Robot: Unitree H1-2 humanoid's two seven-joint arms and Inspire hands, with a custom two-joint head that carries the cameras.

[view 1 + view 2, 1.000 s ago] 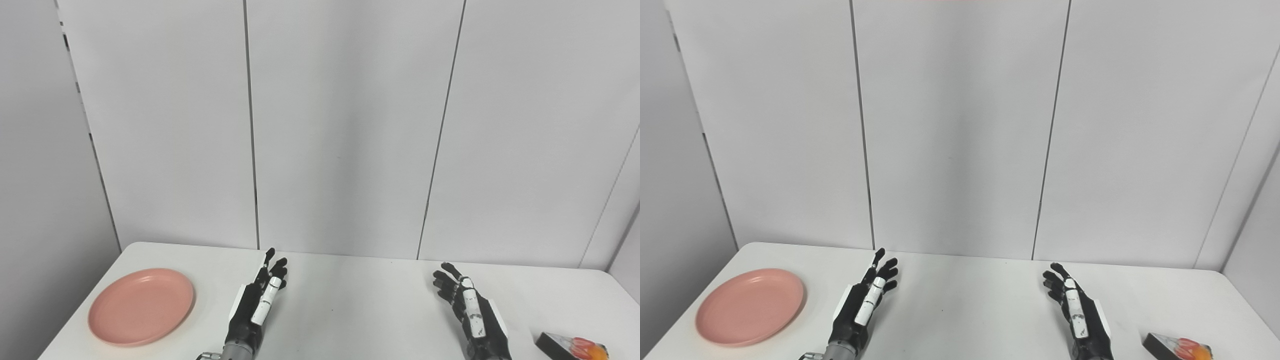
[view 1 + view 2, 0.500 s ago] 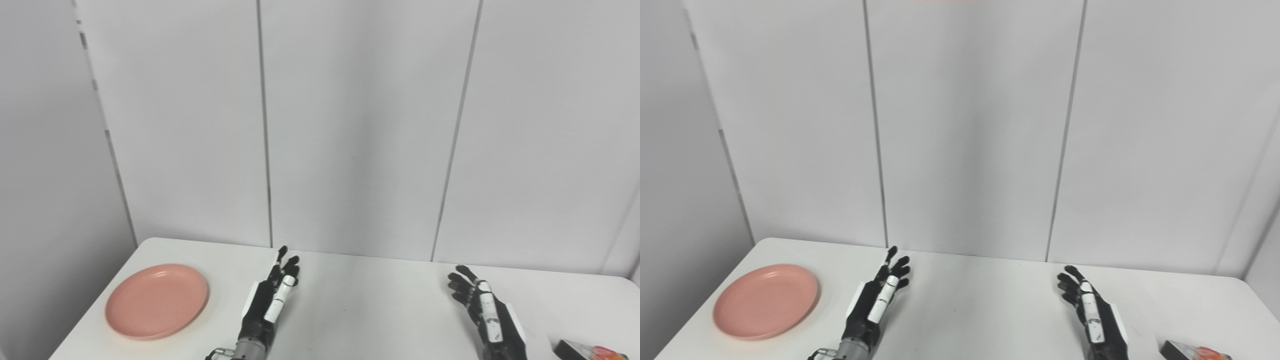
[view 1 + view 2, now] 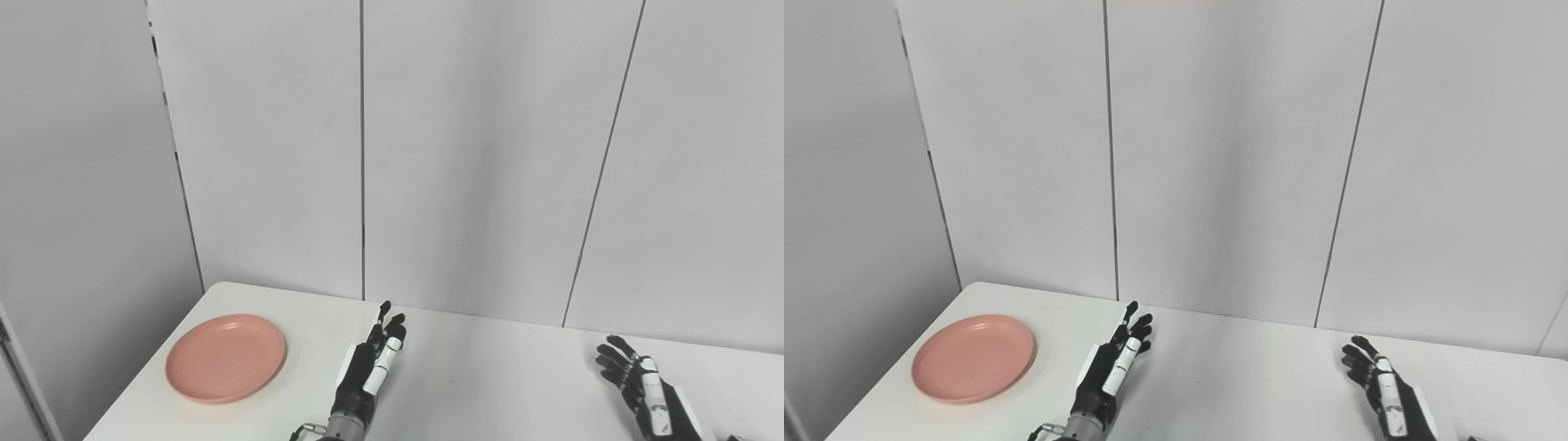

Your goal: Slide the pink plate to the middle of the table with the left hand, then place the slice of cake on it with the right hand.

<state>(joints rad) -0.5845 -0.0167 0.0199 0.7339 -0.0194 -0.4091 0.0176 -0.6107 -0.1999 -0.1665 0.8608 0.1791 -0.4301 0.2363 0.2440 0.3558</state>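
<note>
Round, shallow pink plastic plate (image 3: 225, 358) sits flat on the white table (image 3: 490, 380), far over on the left side, nothing on it. Robot's black-and-white left hand (image 3: 369, 371) is just right of it, not touching, fingers spread apart, holding nothing, edge-on w/ fingers pointing to the far wall. So the plate lies to the left of that hand, at abt the same depth on the table; the plate has no long axis to line up on.

Right hand (image 3: 1387, 392) is well apart on the right, also spread and empty. Left hand is clearly the nearer one to the plate.

Only a dark corner of the cake slice is visible from here, at the bottom right edge of the view.

Imo step one isn't started: hand needs to go left, catch the rim, then drag the plate right to mid-table.
</note>
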